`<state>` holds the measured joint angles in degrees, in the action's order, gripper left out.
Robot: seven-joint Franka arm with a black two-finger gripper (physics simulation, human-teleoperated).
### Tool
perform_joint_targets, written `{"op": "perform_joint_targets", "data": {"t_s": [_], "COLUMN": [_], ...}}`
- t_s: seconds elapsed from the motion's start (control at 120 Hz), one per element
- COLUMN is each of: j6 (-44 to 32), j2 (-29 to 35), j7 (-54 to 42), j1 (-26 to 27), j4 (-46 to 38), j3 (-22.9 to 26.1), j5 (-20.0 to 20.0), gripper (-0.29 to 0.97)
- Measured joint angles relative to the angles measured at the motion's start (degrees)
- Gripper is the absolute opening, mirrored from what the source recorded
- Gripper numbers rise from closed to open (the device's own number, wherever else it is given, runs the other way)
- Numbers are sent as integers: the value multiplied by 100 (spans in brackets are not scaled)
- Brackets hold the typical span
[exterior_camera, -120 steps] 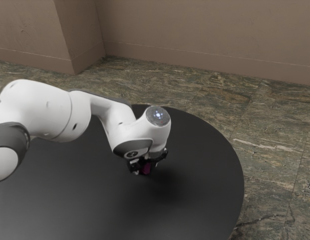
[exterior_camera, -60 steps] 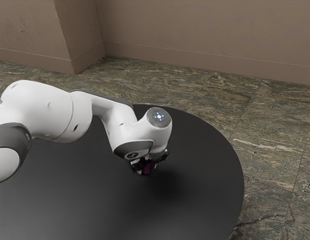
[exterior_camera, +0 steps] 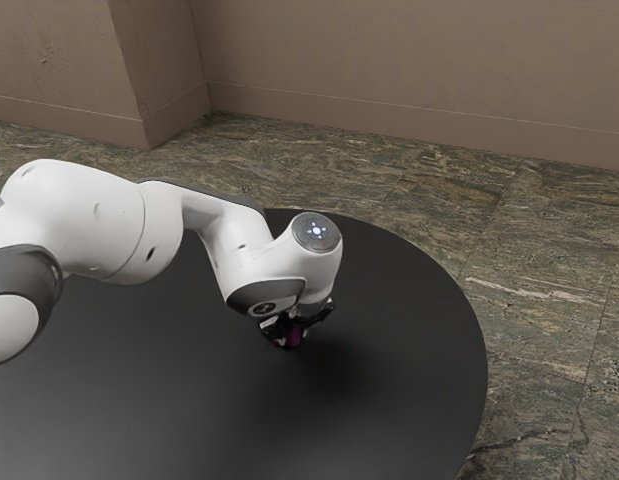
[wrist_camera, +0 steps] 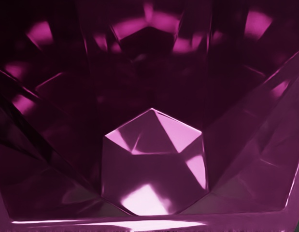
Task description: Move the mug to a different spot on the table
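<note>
The purple mug (exterior_camera: 293,341) is seen on the round black table (exterior_camera: 409,390), near the middle. It is tucked right under the gripper (exterior_camera: 286,335), at 6 o'clock from the white wrist, with its open mouth faced up at the hand. Whether it is squeezed cannot be told

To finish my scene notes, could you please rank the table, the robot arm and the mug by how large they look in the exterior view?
1. Table: largest, partly cut off by the frame.
2. Arm: next, looming large near the camera.
3. Mug: smallest, and mostly hidden beneath the arm's end.
</note>
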<state>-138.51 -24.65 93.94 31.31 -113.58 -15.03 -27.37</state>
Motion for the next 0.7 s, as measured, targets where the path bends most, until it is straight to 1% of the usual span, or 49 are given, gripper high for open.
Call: {"op": "perform_joint_targets", "data": {"t_s": [0.367, 0.508, 0.7], "j6": [181, 270, 356], "j2": [49, 201, 356], "j7": [-14, -9, 61], "j1": [46, 46, -12], "j4": [94, 75, -70], "j3": [0, 1, -19], "j5": [-45, -48, -51], "gripper": [13, 8, 7]}}
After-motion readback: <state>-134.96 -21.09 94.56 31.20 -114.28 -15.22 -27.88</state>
